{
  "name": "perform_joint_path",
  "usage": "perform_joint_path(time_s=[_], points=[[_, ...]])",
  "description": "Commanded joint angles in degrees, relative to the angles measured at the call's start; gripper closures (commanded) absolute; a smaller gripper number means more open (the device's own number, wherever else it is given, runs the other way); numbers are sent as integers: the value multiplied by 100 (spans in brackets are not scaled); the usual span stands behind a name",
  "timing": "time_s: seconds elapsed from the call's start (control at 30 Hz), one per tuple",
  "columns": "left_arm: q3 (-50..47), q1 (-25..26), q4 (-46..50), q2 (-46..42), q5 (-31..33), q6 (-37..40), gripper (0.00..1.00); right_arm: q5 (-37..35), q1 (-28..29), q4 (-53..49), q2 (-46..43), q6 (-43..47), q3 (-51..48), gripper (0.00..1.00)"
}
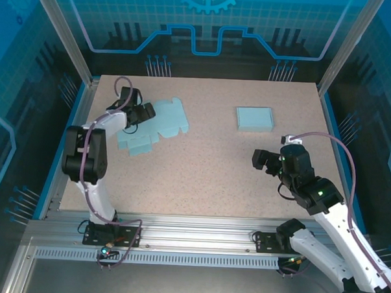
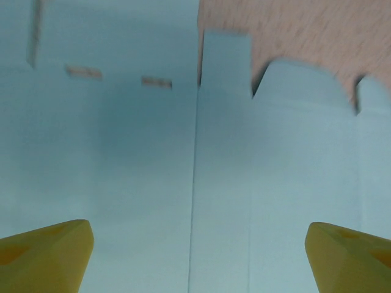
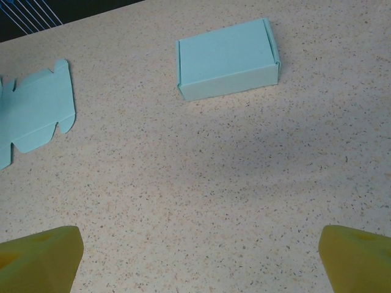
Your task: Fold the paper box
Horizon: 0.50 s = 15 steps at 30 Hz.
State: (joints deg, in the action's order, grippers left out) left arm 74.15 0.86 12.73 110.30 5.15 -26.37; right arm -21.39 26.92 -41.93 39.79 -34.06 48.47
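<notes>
The left gripper [image 2: 195, 262] had its jaws spread wide with nothing caught between them. Directly below and ahead of them lay the flat box blank [image 2: 122, 152], the task's thing, not yet folded. One long crease ran away from the gap midway between the yellow fingertips [image 2: 49, 256]. That placing looked deliberate to me: jaws straddling a crease so a panel could be caught or pressed along it. Whether the tips touched the card I could not tell. Beyond the blank's tabbed far edge, ahead and to the right of the jaws, the speckled table [image 2: 293, 30] showed.

The right gripper [image 3: 198, 262] also stood with jaws fully apart, holding nothing, above bare tabletop. Well ahead of it sat a folded box [image 3: 227, 58], closed and square. It was probably set apart there so it would not crowd the work. Far ahead and to the left of these jaws, one end of the blank reached in. I judged this arm to be waiting clear.

Counted: two grippers, both spread; one flat blank; one folded box.
</notes>
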Motion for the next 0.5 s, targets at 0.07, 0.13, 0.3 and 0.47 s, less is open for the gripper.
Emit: perform_joint_path(time_s=[0.07, 0.13, 0.3, 0.47], points=[[447, -12, 421, 585, -896, -403, 15, 108, -62, 91, -94, -24, -12, 0], [508, 72, 492, 682, -940, -379, 17, 100, -57, 78, -103, -21, -5, 0], [549, 464, 909, 764, -876, -163, 17, 49, -57, 29, -103, -13, 28, 0], [-43, 1013, 909, 546, -1089, -64, 17, -54, -67, -64, -120, 33, 153, 0]])
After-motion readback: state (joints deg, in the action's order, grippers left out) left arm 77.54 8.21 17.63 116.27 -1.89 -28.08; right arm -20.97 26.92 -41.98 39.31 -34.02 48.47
